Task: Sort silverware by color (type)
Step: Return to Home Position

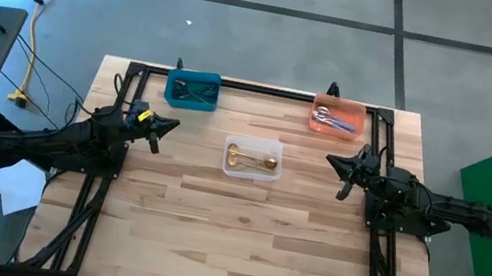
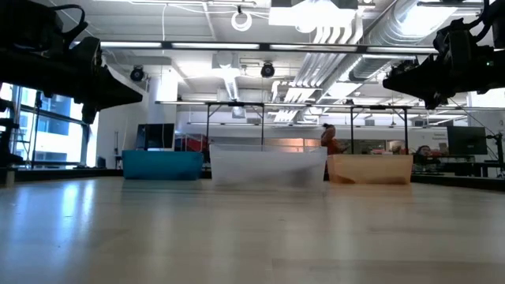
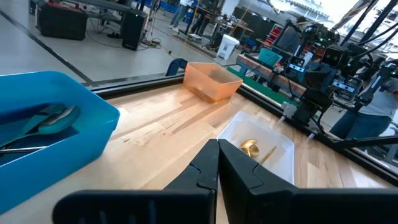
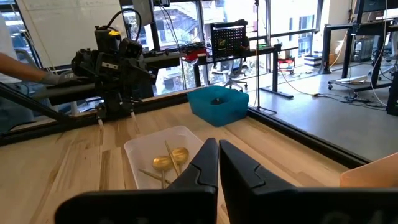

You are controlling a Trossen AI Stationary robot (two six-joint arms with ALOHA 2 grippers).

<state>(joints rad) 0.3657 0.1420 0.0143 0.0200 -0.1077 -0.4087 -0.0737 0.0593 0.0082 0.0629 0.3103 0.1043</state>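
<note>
Currently, gold spoons (image 1: 253, 162) lie in the clear bin (image 1: 279, 154) at the centre of the bench (image 1: 237, 248). Dark spoons (image 1: 195, 94) lie in the blue bin (image 1: 170, 86), and silver spoons (image 1: 333, 121) in the orange bin (image 1: 362, 118). On either side of the clear bin, the left end effector (image 1: 171, 127) and the right end effector (image 1: 331, 160) hover with fingers closed together, holding nothing.

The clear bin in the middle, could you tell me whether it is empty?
Not empty: the clear bin holds gold spoons, visible from above and from both wrist views.
</note>
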